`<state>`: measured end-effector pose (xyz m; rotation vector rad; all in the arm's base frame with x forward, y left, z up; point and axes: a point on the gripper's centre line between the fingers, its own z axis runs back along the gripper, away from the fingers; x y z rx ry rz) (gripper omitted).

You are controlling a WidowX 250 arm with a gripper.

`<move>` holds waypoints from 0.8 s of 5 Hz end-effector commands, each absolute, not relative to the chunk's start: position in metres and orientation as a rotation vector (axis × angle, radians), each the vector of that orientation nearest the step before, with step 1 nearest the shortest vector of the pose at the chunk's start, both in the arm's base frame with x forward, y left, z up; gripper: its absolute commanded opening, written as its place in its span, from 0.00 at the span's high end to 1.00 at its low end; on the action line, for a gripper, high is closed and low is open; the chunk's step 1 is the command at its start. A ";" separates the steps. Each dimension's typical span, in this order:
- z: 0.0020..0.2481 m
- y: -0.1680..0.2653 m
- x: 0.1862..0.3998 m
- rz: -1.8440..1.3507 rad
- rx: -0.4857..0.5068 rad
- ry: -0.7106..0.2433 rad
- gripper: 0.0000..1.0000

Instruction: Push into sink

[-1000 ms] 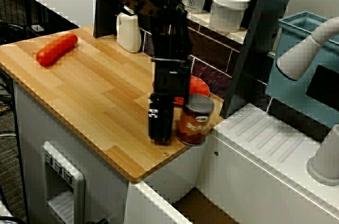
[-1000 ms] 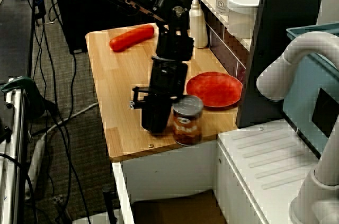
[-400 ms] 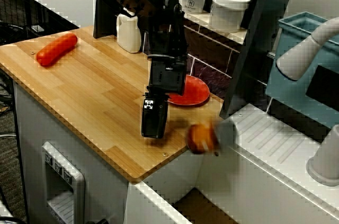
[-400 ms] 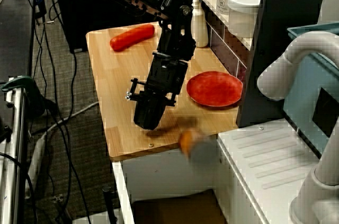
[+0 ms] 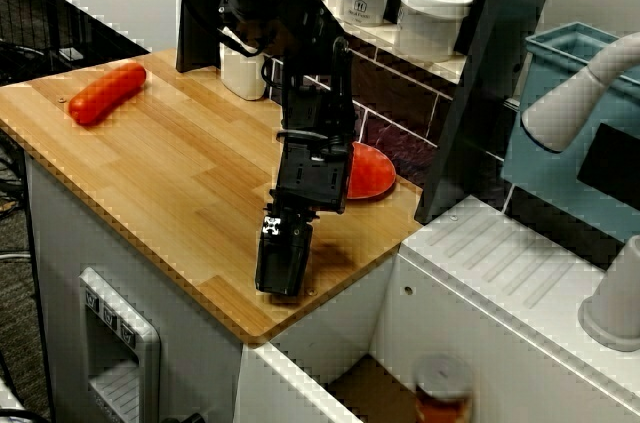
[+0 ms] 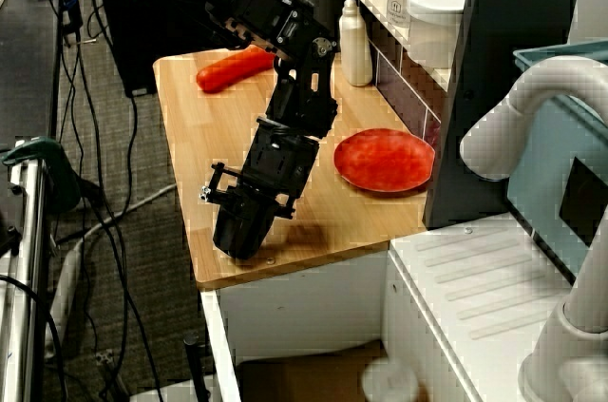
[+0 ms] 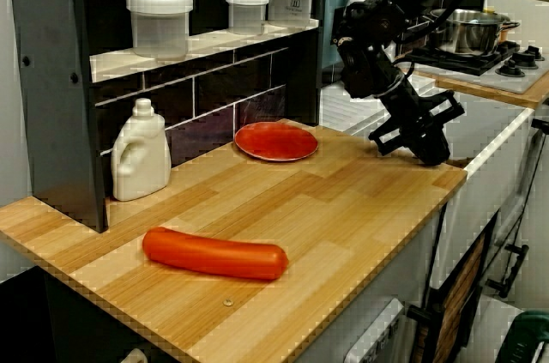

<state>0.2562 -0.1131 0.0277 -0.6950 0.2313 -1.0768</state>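
1 can (image 5: 443,391), seemingly blurred, has dropped into the sink (image 5: 375,383).

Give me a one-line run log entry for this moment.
task: push into sink | can: off the counter, inside sink | gripper: near counter front corner, holding nothing, open or shut unclear | plate, sausage: on counter

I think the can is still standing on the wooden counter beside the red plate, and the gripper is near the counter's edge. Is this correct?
Not quite. The can is no longer on the wooden counter; the first side view shows it down in the sink. The red plate stays on the counter, and the gripper is near the counter's edge, as you said.
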 end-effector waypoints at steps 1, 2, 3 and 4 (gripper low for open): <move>0.057 -0.117 0.250 -1.088 -0.669 0.160 1.00; 0.070 -0.118 0.251 -1.085 -0.694 0.164 1.00; 0.083 -0.125 0.251 -1.082 -0.709 0.163 1.00; 0.095 -0.133 0.259 -1.017 -0.671 0.126 1.00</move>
